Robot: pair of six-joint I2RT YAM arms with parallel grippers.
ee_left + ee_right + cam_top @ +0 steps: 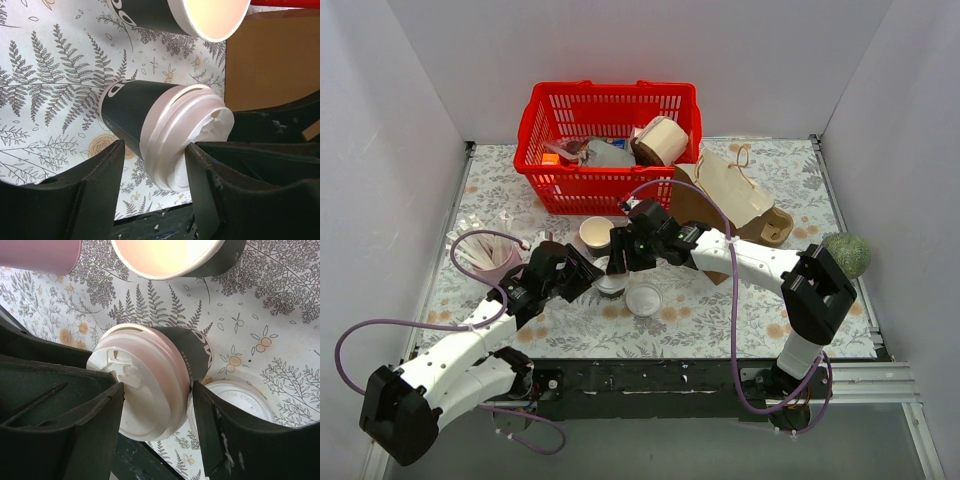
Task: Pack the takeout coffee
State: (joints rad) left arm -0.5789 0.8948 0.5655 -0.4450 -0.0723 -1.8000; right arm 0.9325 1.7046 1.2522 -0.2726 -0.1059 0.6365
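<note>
left wrist view: the lidded coffee cup stands on the worktop, its lid straddled by the left end effector and the right end effector. whether either one pinches it, i cannot tell. the step in hand looks like securing the cup. next it needs one firm grip and a level lift. both arms reach low, wrists meeting over the cup.

My left arm stretches low, forward and to the right. My left end effector has its jaws parted. My right arm reaches across to the left, and my right end effector tilts downward with its jaws spread. Their tips almost meet.
</note>
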